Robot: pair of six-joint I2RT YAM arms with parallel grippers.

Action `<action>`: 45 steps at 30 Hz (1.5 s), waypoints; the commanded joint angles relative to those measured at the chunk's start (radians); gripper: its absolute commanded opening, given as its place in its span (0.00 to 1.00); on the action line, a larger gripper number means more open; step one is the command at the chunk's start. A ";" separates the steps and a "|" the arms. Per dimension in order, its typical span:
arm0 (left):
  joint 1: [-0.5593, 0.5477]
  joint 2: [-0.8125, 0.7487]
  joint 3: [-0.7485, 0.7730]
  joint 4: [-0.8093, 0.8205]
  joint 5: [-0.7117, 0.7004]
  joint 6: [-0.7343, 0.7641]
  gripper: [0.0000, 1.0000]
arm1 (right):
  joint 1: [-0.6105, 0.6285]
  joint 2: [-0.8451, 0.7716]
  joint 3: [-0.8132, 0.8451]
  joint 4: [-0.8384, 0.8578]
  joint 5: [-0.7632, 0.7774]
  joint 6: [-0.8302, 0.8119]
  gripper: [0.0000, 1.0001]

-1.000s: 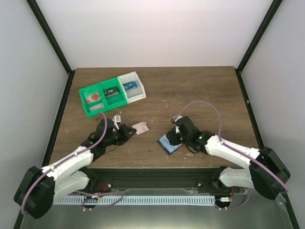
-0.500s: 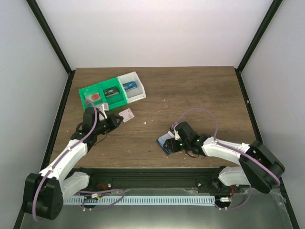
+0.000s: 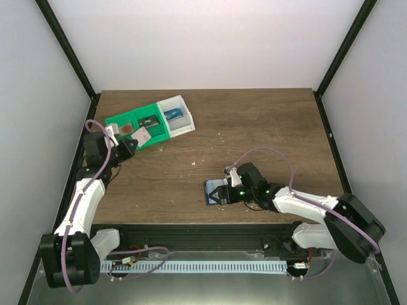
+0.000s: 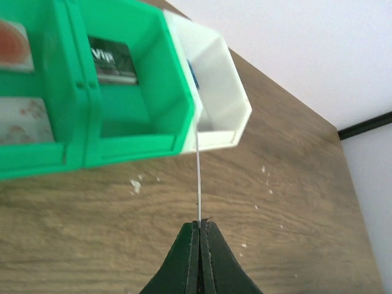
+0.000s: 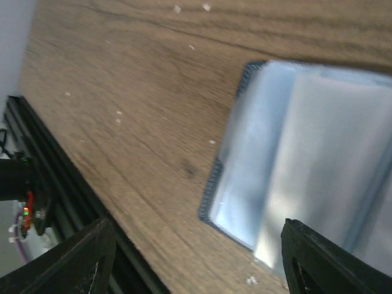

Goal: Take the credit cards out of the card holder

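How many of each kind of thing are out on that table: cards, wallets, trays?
Cards: 5. A pale card in the left gripper; in the tray, a red card, a grey card, a black card and a blue card.
Wallets: 1, the blue wallet.
Trays: 1.
Total: 7.
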State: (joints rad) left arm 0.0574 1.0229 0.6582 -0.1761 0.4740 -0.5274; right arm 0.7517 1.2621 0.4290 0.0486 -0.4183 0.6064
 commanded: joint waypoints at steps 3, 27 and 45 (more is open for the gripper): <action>0.126 0.078 0.087 -0.033 0.119 0.169 0.00 | 0.004 -0.152 0.067 -0.102 0.001 -0.063 0.79; 0.323 0.550 0.415 -0.352 0.087 0.309 0.00 | 0.003 -0.362 0.106 -0.256 -0.055 -0.204 1.00; 0.313 0.756 0.563 -0.409 0.144 0.283 0.00 | 0.003 -0.287 0.124 -0.185 -0.059 -0.198 1.00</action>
State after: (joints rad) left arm 0.3767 1.7393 1.1744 -0.5564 0.5816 -0.2573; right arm 0.7532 0.9588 0.5098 -0.1719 -0.4667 0.4191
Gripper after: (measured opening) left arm 0.012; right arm 0.997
